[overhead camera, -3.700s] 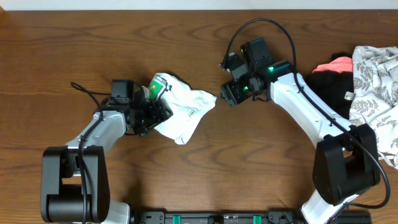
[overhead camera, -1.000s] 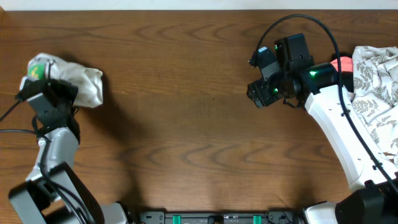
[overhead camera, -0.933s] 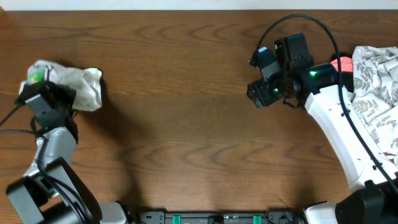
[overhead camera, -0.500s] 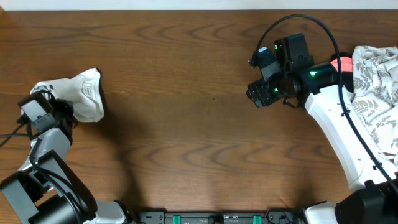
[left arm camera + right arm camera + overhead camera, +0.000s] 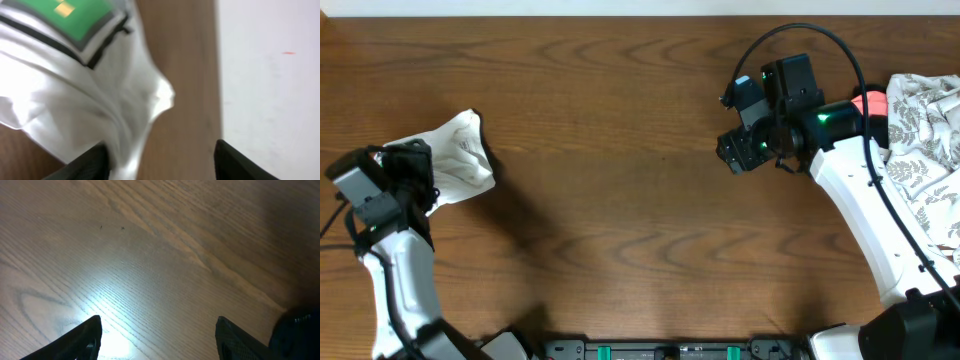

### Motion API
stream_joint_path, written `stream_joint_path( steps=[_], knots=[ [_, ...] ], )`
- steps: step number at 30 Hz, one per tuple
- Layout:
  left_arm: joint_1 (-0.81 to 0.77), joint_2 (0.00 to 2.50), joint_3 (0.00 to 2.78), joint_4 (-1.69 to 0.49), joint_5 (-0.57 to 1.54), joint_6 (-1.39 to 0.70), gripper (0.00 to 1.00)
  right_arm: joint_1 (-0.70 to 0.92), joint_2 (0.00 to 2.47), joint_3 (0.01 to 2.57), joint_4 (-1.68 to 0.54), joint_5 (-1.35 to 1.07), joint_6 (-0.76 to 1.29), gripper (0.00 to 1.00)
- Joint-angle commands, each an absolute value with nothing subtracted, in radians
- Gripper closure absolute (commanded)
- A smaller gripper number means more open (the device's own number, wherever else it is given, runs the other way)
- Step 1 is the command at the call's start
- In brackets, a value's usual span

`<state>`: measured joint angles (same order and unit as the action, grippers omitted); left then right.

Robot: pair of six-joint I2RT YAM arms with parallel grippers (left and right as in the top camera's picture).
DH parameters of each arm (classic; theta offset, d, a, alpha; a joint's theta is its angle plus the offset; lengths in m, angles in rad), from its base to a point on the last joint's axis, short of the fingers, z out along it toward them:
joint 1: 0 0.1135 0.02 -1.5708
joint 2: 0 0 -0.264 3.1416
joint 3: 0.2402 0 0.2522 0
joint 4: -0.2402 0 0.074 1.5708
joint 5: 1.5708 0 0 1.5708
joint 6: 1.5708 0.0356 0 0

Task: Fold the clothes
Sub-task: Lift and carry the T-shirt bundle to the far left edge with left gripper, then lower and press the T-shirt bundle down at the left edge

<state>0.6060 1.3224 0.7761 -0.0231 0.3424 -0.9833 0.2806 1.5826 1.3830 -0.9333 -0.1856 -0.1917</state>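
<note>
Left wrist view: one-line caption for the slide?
Left gripper open over the bunched white T-shirt, its green print showing, near the edge of the wooden table.

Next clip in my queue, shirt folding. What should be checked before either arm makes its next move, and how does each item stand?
1. The left gripper has its jaws apart, not clamped on the T-shirt: ok.
2. T-shirt free of the left fingers: cannot tell; cloth lies against one.
3. T-shirt neatly folded: not ok; it looks like a bunched lump near the left edge of the table.
4. The right gripper is open and empty over bare wood: ok.
5. The pile of other clothes lies apart from the right gripper: ok.
</note>
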Motion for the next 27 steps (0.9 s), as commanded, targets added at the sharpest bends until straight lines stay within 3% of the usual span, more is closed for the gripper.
stream_joint_path(
  steps=[1,8,10,12,15,23,27],
  knots=[
    [0.607,1.299,0.797,-0.041,0.377,-0.978,0.33,0.272,1.604,1.376,-0.935,-0.183,-0.188,0.29],
    [0.603,1.299,0.797,-0.086,0.374,-0.955,0.37,0.268,1.606,1.359,-0.935,-0.183,-0.188,0.29],
    [0.603,1.300,0.797,-0.061,0.357,-0.944,0.51,0.266,1.606,1.359,-0.935,-0.183,-0.188,0.29],
    [0.603,1.303,0.797,-0.016,0.327,-0.896,0.75,0.267,1.606,1.359,-0.936,-0.183,-0.188,0.29],
    [0.603,1.325,0.797,0.083,0.321,-0.786,0.92,0.267,1.606,1.359,-0.936,-0.183,-0.188,0.29],
    [0.603,1.524,0.889,0.099,0.373,-0.373,0.93,0.269,1.606,1.359,-0.935,-0.184,-0.179,0.29],
    [0.593,1.640,0.918,0.078,0.236,-0.214,0.89,0.269,1.606,1.359,-0.936,-0.184,-0.154,0.29]
  ],
)
